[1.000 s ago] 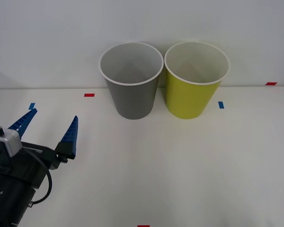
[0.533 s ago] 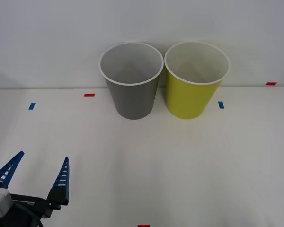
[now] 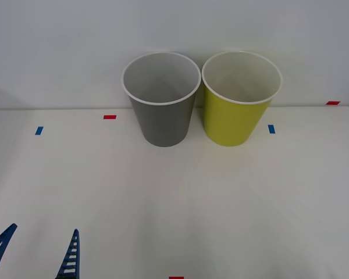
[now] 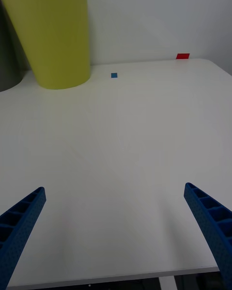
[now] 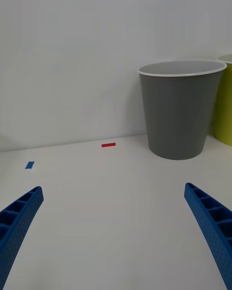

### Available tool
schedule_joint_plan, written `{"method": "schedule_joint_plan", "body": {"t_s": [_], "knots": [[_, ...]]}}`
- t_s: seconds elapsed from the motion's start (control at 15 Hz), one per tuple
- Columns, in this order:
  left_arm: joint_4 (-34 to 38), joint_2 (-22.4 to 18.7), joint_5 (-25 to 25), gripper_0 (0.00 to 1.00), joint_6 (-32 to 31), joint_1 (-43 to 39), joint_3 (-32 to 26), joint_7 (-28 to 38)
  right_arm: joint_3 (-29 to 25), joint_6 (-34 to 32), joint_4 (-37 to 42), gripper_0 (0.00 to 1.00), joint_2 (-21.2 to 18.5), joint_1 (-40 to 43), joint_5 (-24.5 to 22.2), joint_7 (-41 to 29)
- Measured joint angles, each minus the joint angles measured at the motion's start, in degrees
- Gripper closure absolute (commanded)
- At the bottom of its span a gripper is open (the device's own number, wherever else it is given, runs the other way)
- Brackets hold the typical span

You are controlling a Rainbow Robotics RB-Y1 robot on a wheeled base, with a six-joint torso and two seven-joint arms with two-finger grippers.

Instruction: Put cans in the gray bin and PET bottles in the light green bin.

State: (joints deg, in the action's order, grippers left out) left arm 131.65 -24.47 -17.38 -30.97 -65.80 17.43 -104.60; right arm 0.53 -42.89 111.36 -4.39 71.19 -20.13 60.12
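Bins, two, upright at the back of the white bench [image 3: 221, 197]: gray bin [image 3: 161, 110] just beside light green bin [image 3: 238, 113], gray on the left. Left hand [image 3: 38, 256] at the near left edge, fingers spread wide, empty. Right hand [image 4: 116, 237] likewise spread, empty.

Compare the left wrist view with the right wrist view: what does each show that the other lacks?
Left wrist alone: the tall dark gray tapered bin whole, with its white rim, and the open left gripper. Right wrist alone: the table's far corner and the open right gripper. Both: the yellow-green tapered bin and the white table with red and blue tape marks.
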Motion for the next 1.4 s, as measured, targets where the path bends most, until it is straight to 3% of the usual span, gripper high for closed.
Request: {"method": "schedule_joint_plan", "body": {"t_s": [0.47, 1.4], "knots": [[-10.79, 0.03, 2.16, 0.00, -14.18, -0.59, 4.48, 0.20, 0.00, 0.00, 0.00, 0.00, 0.00, 0.00, 0.00, 0.00], [-11.24, 0.04, 2.35, 0.00, -15.28, -1.35, 5.60, 0.36, 0.00, 0.00, 0.00, 0.00, 0.00, 0.00, 0.00, 0.00]]}}
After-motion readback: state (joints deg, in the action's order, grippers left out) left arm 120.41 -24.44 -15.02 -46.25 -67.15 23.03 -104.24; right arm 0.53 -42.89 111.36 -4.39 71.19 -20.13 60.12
